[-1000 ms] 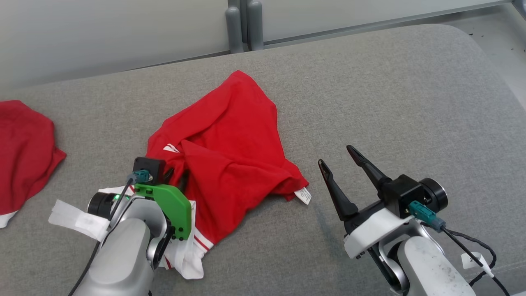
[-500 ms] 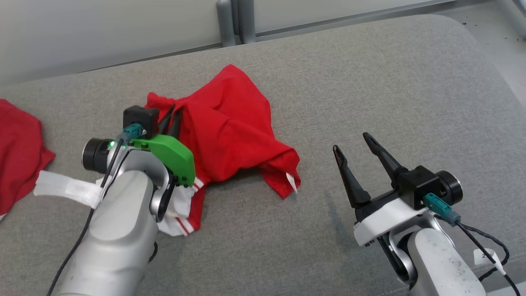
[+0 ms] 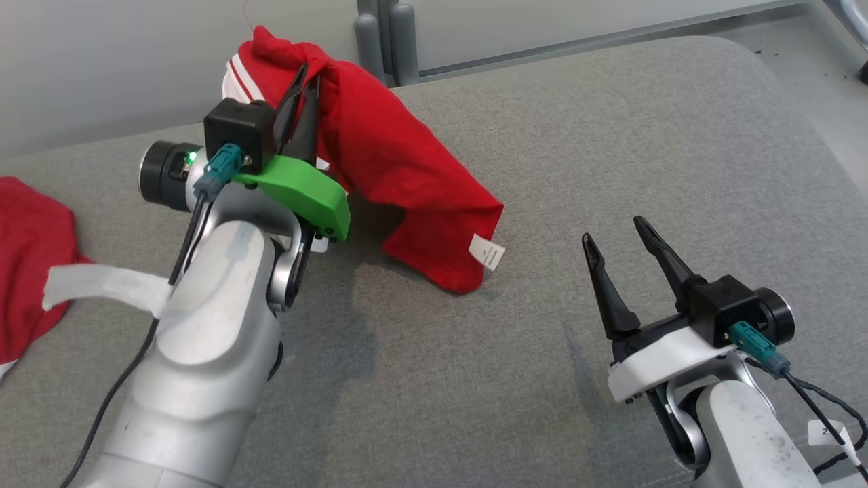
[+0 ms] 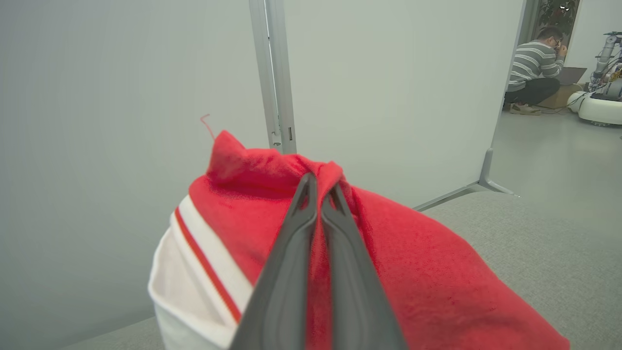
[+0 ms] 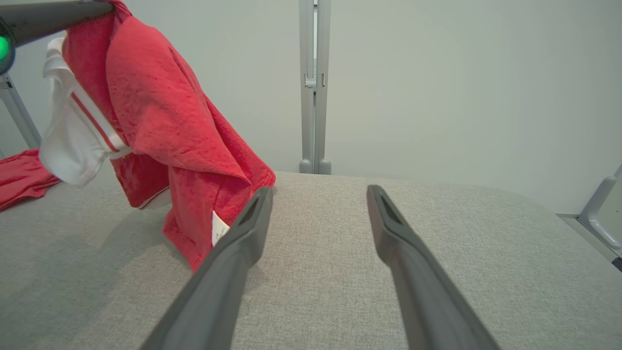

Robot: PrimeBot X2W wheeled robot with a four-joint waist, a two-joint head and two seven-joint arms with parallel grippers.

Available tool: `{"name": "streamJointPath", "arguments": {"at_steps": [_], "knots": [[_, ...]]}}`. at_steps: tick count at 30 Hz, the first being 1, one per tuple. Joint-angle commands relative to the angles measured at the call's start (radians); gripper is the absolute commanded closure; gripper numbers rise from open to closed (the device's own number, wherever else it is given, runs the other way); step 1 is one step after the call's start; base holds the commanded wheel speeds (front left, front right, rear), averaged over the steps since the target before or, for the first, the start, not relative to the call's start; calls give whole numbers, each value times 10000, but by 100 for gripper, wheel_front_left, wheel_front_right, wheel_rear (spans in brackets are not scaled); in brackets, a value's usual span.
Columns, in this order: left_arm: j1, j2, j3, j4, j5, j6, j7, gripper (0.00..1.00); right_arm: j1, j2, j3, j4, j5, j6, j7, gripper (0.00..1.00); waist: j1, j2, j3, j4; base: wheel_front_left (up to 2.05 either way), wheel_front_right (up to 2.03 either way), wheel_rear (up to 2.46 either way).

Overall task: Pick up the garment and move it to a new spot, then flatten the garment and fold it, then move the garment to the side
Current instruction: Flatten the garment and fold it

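1. Left gripper [image 3: 306,74]: fingers pressed together on a fold of the red garment [image 3: 400,169], near its white striped band.
2. Garment hangs over the grey cushion [image 3: 644,122]; its lowest corner possibly touches it.
3. Right gripper [image 3: 614,230]: fingers spread, holding nothing, apart from the garment.

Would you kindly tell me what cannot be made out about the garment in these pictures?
- Head view: the white tag's print is too small to read.
- Right wrist view: the garment's lowest corner is partly hidden behind the right gripper's jaws.
- Head view: the second red garment is cut by the left edge.
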Motion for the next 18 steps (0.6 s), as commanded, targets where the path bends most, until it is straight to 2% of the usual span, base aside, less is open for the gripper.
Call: {"name": "streamJointPath", "arguments": {"at_steps": [1, 11, 15, 18], "knots": [[332, 106, 18, -232, 23, 123, 2, 100, 191, -9, -95, -66, -74, 1, -18, 0, 0, 31, -121, 158, 0, 0, 0], [3090, 413, 80, -2876, -425, 1028, 948, 100, 591, 71, -427, -364, -143, 1, 117, 0, 0, 31, -329, 772, 0, 0, 0], [3904, 640, 393, -2610, -747, 1392, 1276, 100, 537, 105, -207, -296, -60, 1, 171, 0, 0, 31, -316, 827, 0, 0, 0], [4154, 752, 582, -1784, -960, 1434, 1353, 100, 379, 148, -11, -204, -9, 1, 167, 0, 0, 31, -259, 784, 0, 0, 0]]}}
